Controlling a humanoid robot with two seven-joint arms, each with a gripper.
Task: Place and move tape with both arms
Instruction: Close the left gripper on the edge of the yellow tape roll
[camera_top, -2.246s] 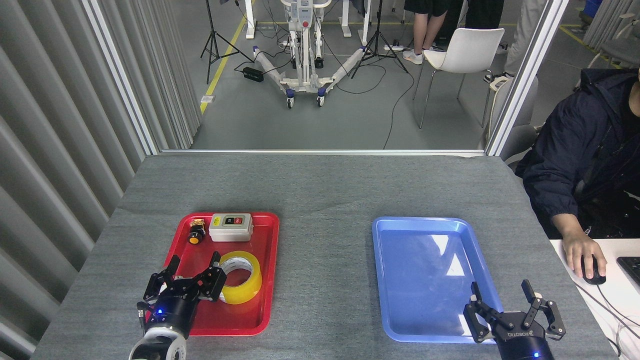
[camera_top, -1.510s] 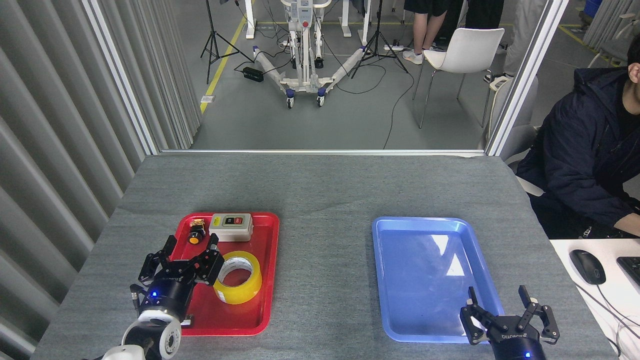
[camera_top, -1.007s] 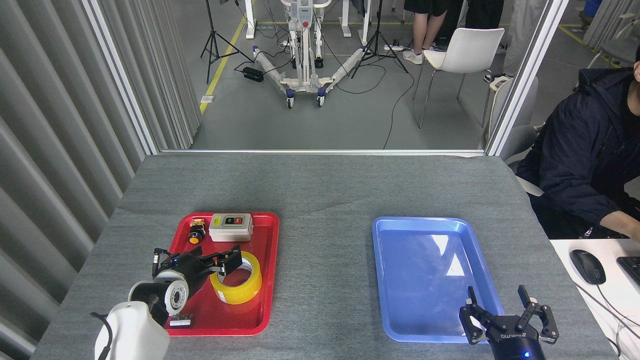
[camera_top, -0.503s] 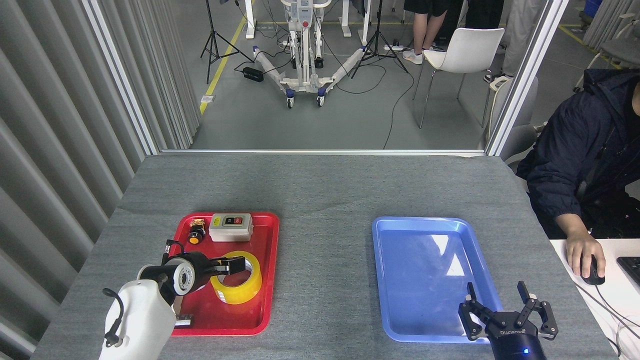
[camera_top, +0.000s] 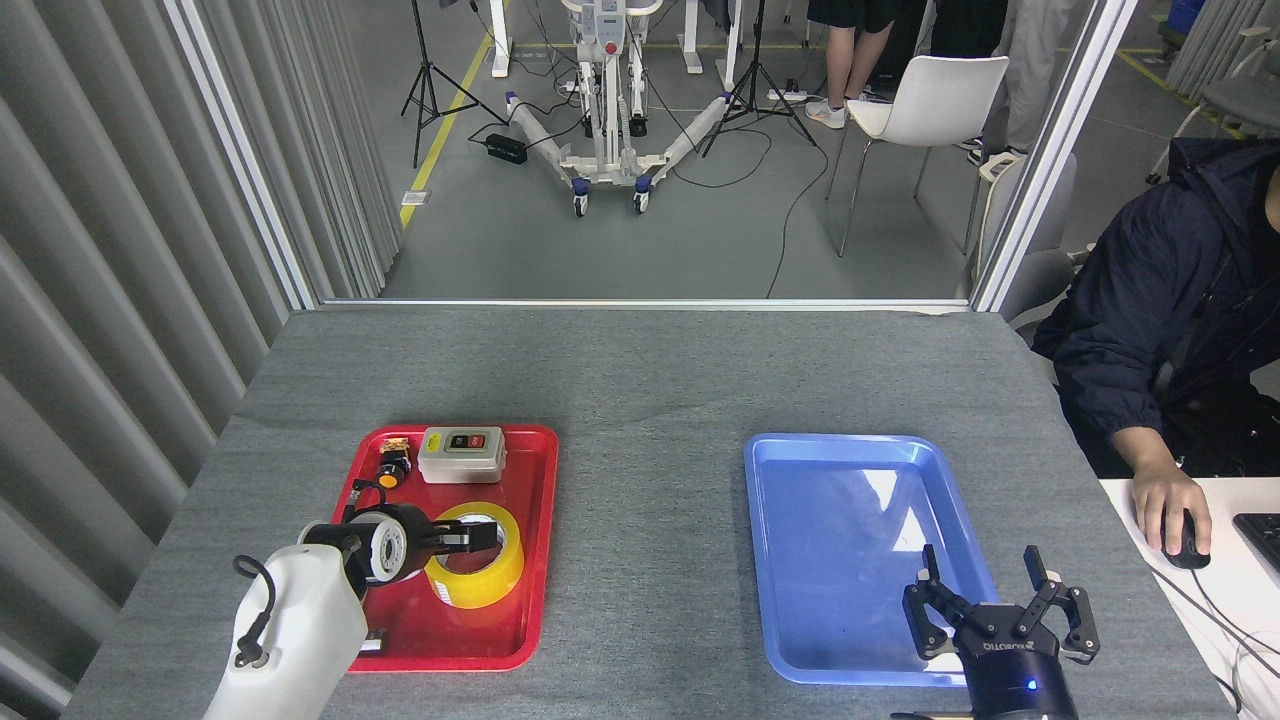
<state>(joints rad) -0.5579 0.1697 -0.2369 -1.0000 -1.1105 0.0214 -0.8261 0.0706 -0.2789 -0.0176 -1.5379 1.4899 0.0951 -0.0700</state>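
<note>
The yellow translucent tape (camera_top: 492, 585) lies flat, hole up, in the near half of the red tray (camera_top: 450, 632). My left arm comes in from the lower left, wrist turned sideways. The left gripper (camera_top: 472, 536) reaches over the roll's left rim and white core, with its black fingers wide open, one over the other. I cannot tell whether they touch the roll. My right gripper (camera_top: 985, 592) stands open and empty at the near edge of the blue tray (camera_top: 850, 500), fingers pointing away from me.
A grey switch box (camera_top: 461, 454) and a small yellow-capped push button (camera_top: 388, 471) sit at the far end of the red tray. A person sits at the right with a hand on a mouse (camera_top: 1187, 533). Grey panels wall the left side.
My left arm has swung in and turned its wrist, carrying the gripper from beside the roll to over its hole. The right gripper shifted slightly left and forward. The tape stayed put.
</note>
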